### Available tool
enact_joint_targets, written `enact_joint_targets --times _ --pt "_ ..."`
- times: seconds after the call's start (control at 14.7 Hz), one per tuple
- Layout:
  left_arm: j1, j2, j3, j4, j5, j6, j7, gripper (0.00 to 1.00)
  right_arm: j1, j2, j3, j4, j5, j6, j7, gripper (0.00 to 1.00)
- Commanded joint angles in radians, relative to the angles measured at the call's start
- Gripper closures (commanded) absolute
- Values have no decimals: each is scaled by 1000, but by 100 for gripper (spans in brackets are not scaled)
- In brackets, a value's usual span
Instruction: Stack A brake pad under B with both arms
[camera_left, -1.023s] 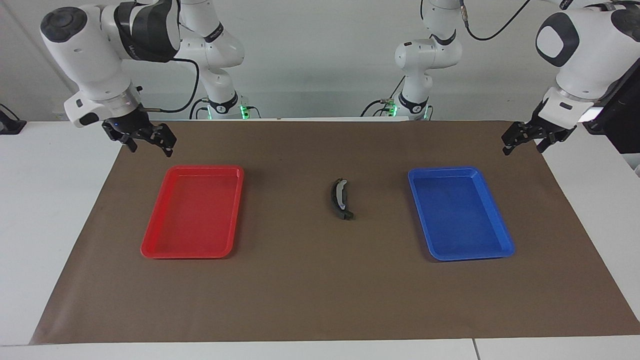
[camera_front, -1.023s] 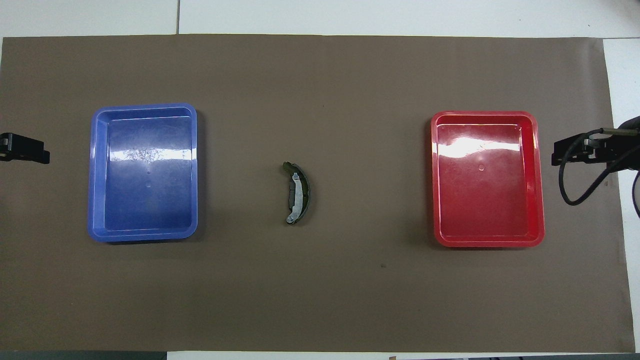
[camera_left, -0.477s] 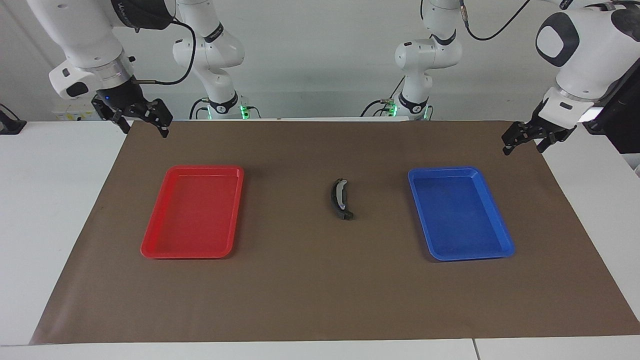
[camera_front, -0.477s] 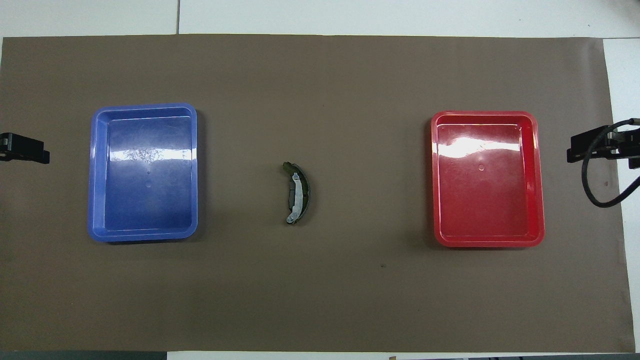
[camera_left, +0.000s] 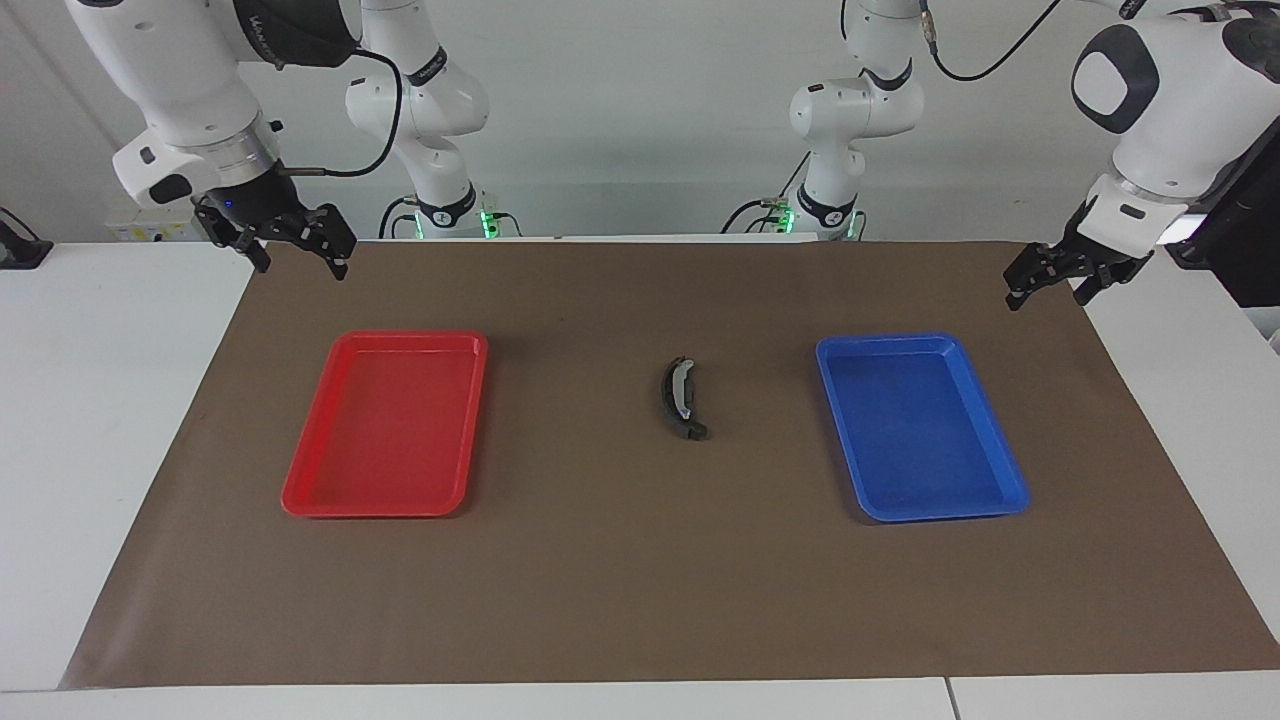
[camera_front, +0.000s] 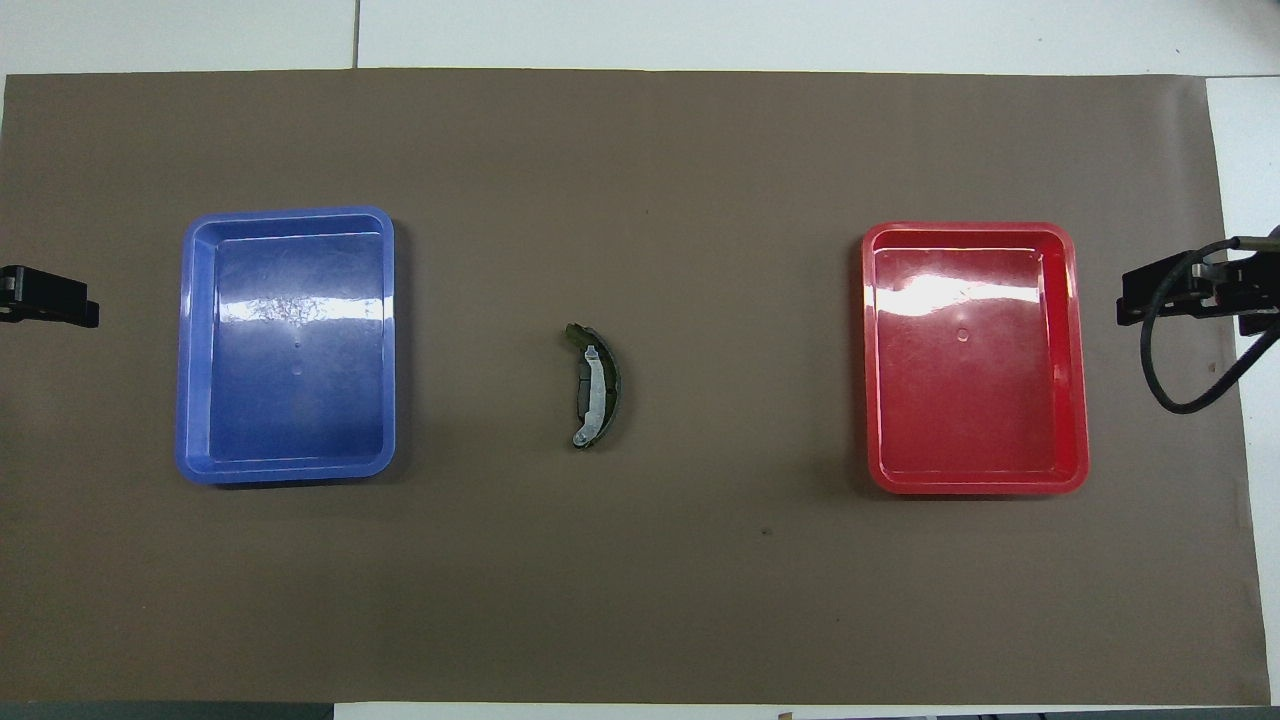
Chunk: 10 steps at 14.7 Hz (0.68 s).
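Observation:
B (camera_left: 681, 398), a curved dark crescent with silver metal on its inner face, lies in the middle of the brown mat, between the two trays; it also shows in the overhead view (camera_front: 598, 385). A short dark-grey pad, the A brake pad (camera_front: 580, 390), shows partly from under B's inner side. My right gripper (camera_left: 300, 266) is open and empty, up in the air over the mat's edge at the right arm's end. My left gripper (camera_left: 1046, 298) is open and empty over the mat's edge at the left arm's end.
An empty red tray (camera_left: 300, 495) lies toward the right arm's end of the mat. An empty blue tray (camera_left: 1010, 495) lies toward the left arm's end. The brown mat (camera_left: 640, 580) covers most of the white table.
My right gripper has risen and now hangs higher. The left arm and the stacked pieces have not moved.

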Motion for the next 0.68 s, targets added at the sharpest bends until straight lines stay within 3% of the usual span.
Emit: enact_joint_targets --times 0.0,0.34,0.61 --pt "5 -14 -1 -3 -2 -6 -10 1 -23 4 19 14 -1 -18 9 0" --pt "5 -14 -1 -3 -2 -7 -10 1 -20 4 24 20 -14 -10 6 0" --pt "5 -14 -1 -3 -2 -6 -10 1 -20 18 36 78 1 -78 3 0"
